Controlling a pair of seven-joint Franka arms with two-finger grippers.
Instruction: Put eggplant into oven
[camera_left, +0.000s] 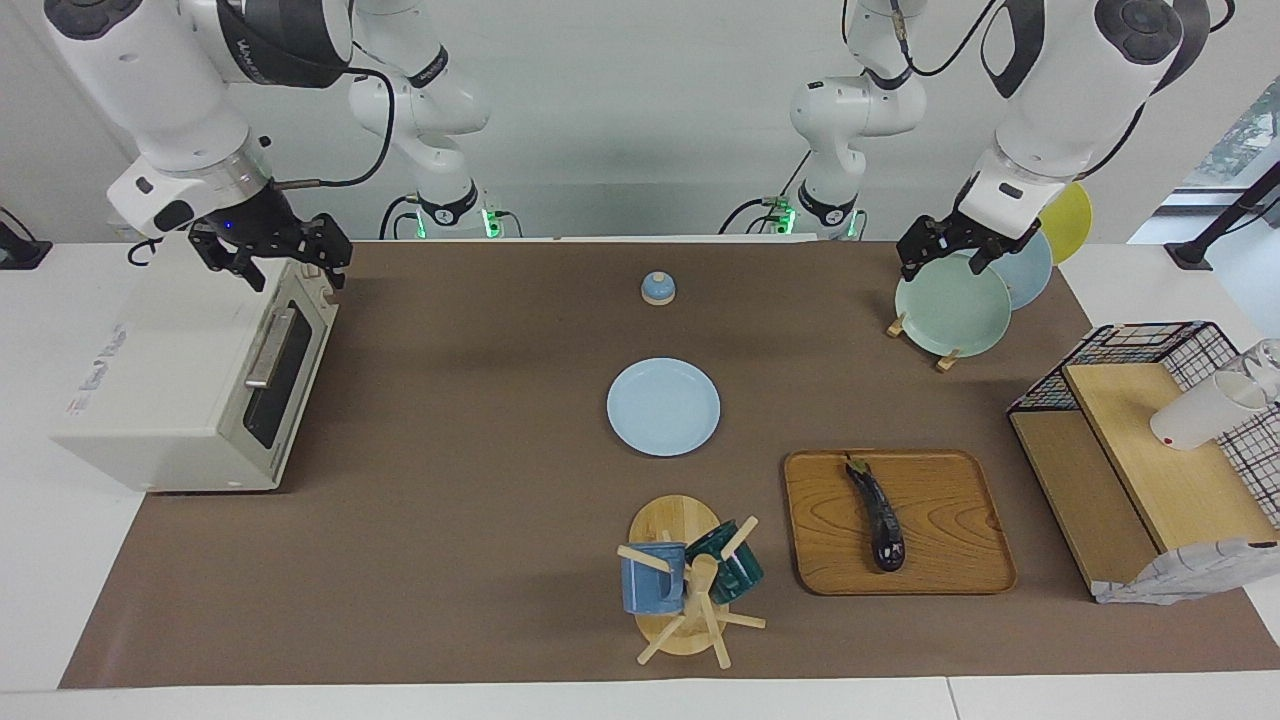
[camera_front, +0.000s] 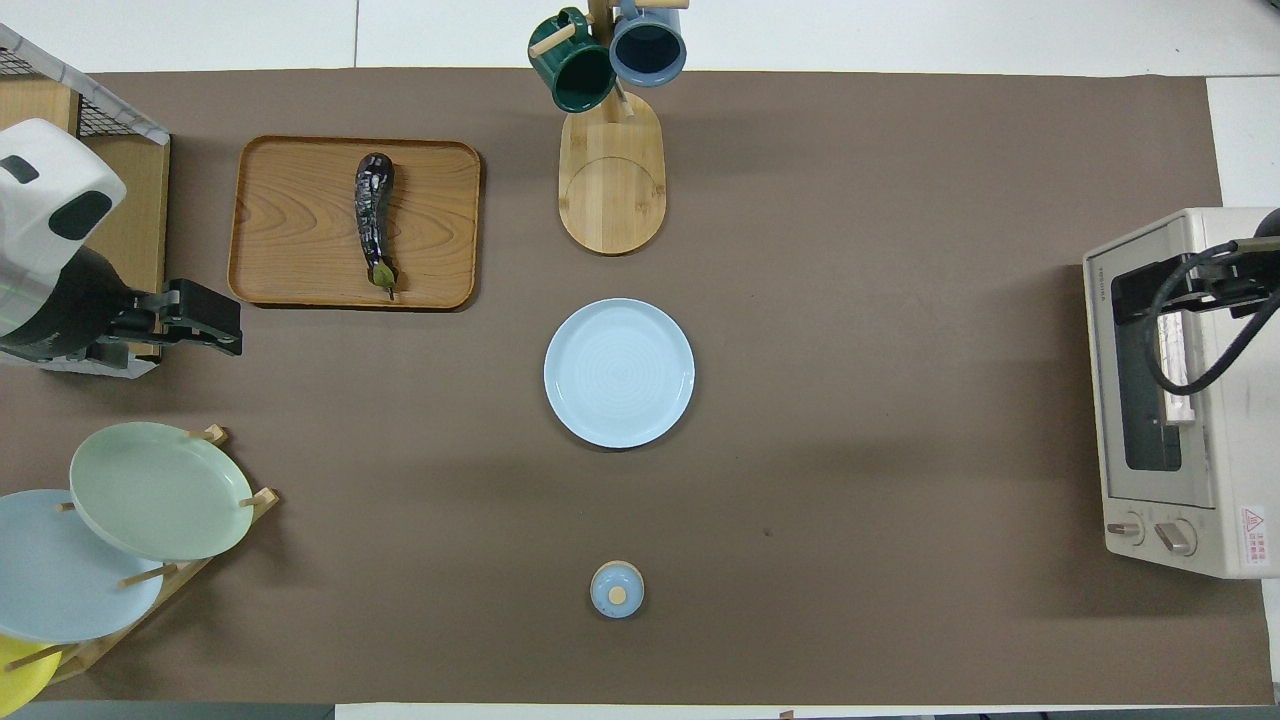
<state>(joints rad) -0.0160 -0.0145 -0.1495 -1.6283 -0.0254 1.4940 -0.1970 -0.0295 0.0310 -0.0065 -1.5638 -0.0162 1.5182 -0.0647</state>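
The dark purple eggplant (camera_left: 877, 515) lies on a wooden tray (camera_left: 950, 560), its stem end toward the robots; it also shows in the overhead view (camera_front: 373, 215). The off-white oven (camera_left: 170, 390) stands at the right arm's end of the table with its glass door shut; the overhead view shows it too (camera_front: 1200, 520). My right gripper (camera_left: 285, 262) is open and empty, over the oven's top front edge. My left gripper (camera_left: 945, 262) is open and empty, up over the table near the plate rack, and apart from the tray; it also shows in the overhead view (camera_front: 208, 320).
A light blue plate (camera_left: 663, 406) lies mid-table. A mug tree (camera_left: 690, 580) with a blue and a green mug stands beside the tray. A small blue knob (camera_left: 657, 288) sits near the robots. A plate rack (camera_left: 955, 305) and a wire-and-wood rack (camera_left: 1150, 470) are at the left arm's end.
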